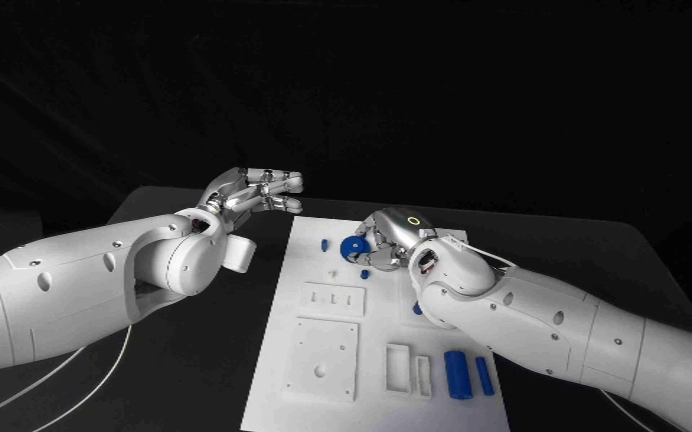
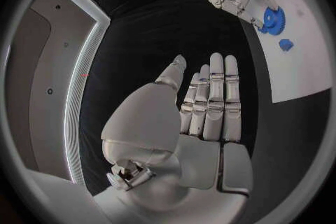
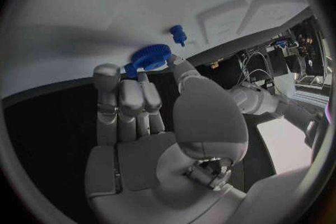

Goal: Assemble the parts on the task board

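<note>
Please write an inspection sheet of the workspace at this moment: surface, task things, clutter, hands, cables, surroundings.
Surface: black table with the white task board in the middle.
Task things: blue gear pinched in the right hand's fingers above the board's far end; small blue peg on the board near it; two blue cylinders lying at the board's near right.
Clutter: nothing seen.
Hands: right hand holds the gear; left hand holds nothing, fingers straight, beside the board's far left corner.
Cables: thin white cable under the left arm; another along the right forearm.
Surroundings: dark backdrop behind the table.
</note>
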`<move>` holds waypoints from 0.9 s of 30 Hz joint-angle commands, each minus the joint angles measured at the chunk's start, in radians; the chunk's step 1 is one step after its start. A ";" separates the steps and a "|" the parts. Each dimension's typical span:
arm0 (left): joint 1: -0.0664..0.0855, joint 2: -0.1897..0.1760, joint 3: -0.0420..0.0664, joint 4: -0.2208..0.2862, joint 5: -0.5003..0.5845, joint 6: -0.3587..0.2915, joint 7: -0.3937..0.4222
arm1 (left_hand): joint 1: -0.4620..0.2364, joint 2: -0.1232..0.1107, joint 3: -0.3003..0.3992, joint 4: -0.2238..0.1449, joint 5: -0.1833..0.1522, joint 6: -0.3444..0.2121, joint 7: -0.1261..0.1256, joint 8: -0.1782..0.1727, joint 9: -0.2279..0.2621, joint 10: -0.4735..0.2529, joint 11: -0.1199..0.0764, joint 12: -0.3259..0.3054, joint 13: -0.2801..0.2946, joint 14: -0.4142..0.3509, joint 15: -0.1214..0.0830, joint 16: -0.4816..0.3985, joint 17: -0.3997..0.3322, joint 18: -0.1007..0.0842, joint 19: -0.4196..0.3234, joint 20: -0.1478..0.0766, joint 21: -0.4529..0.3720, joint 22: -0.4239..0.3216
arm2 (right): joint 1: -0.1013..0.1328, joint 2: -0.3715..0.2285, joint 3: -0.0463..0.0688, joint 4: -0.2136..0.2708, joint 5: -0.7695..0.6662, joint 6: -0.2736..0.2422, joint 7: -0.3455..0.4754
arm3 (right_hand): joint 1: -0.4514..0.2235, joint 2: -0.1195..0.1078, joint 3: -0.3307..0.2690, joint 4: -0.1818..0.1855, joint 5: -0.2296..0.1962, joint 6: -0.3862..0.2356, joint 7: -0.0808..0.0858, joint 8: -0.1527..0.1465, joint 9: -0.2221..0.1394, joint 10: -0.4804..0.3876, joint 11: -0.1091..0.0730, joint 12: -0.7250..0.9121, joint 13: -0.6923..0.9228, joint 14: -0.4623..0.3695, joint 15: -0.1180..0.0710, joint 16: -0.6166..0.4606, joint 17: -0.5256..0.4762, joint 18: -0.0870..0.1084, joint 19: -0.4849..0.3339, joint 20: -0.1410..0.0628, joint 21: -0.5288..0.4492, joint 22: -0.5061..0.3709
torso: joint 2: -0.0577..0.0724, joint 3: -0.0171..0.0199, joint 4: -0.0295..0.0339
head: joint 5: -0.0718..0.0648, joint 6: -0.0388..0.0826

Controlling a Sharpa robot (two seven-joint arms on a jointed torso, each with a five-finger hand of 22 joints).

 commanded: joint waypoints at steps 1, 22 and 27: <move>0.001 0.001 0.001 0.002 0.001 0.012 0.009 | -0.016 0.002 -0.002 0.010 -0.012 -0.007 -0.001 0.002 -0.001 -0.007 0.003 0.004 0.001 -0.006 0.000 -0.006 -0.002 -0.001 -0.002 0.003 0.002 -0.003 | -0.001 -0.002 0.000 0.001 0.022 0.008 0.013 | 0.000 0.002 -0.021 0.041 0.006 -0.003 -0.002 -0.001 -0.001 -0.002 0.004 -0.002 -0.001 -0.001 0.004 -0.004 0.000 0.008 0.047 0.006 -0.003 0.077 | 0.000 0.0000 0.0002 | 0.000 -0.001; 0.001 -0.007 0.001 -0.004 0.004 0.011 0.010 | -0.011 0.007 -0.020 0.020 -0.023 -0.008 -0.001 0.002 0.000 -0.007 0.003 0.005 0.001 -0.006 0.000 -0.006 -0.001 -0.002 0.005 0.004 -0.007 -0.013 | -0.016 -0.112 0.031 0.107 0.118 -0.117 0.045 | 0.005 0.007 -0.002 0.046 0.090 0.019 -0.007 -0.001 0.000 0.001 -0.001 0.003 0.000 0.000 0.000 -0.004 0.000 0.007 0.048 0.002 0.002 0.078 | -0.002 0.0016 -0.0043 | -0.001 0.004; 0.001 -0.011 0.001 -0.005 0.004 0.012 0.011 | -0.009 0.006 -0.021 0.019 -0.022 -0.008 -0.001 0.002 0.000 -0.007 0.003 0.005 0.001 -0.006 0.000 -0.006 -0.001 -0.002 0.006 0.004 -0.008 -0.014 | -0.019 -0.176 0.073 0.145 0.197 -0.118 0.079 | 0.015 0.005 -0.009 0.028 0.075 0.015 -0.005 -0.001 -0.001 0.000 0.000 0.000 -0.001 -0.001 0.001 -0.008 -0.004 0.007 0.047 0.003 -0.002 0.077 | -0.003 0.0035 -0.0101 | -0.003 0.007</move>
